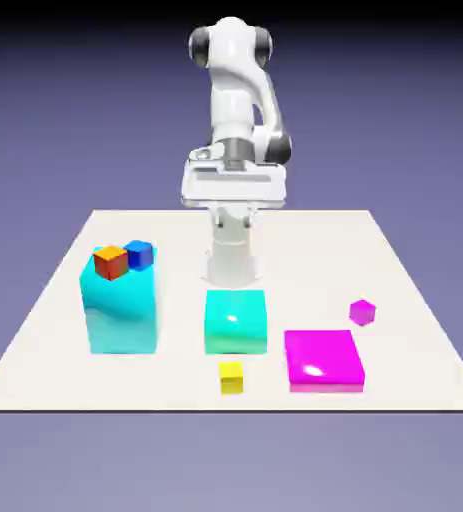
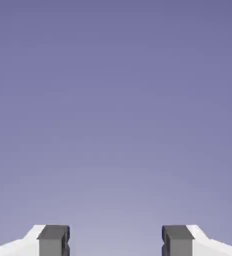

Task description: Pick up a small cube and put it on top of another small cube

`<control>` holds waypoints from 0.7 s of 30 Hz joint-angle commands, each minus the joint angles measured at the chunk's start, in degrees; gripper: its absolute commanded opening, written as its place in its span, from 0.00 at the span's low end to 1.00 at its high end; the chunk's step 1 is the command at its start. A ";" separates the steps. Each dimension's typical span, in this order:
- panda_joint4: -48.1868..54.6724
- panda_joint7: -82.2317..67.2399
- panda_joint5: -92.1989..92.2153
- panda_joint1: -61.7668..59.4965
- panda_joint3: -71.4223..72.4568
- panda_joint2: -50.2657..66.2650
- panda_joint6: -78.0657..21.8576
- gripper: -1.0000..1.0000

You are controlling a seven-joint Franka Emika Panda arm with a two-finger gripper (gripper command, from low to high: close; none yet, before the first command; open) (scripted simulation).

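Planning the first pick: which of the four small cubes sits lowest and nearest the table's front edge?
The yellow small cube: it rests on the table, in front of the teal block. The purple one lies farther back; red and blue sit atop the tall cyan block.

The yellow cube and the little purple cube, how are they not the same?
The yellow cube sits near the table's front edge, just in front of the green block; the purple cube sits farther back, behind the flat pink block. The yellow cube sits square to the camera, while the purple cube is turned corner-on. Both are small, lie alone on the table, and are untouched.
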 commanded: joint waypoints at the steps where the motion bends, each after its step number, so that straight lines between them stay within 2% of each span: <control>1: 1.41 -0.10 -0.06 0.08 -0.08 2.08 -1.75 0.50; 21: 29.50 -2.01 -1.26 1.76 -1.64 43.61 -36.68 0.50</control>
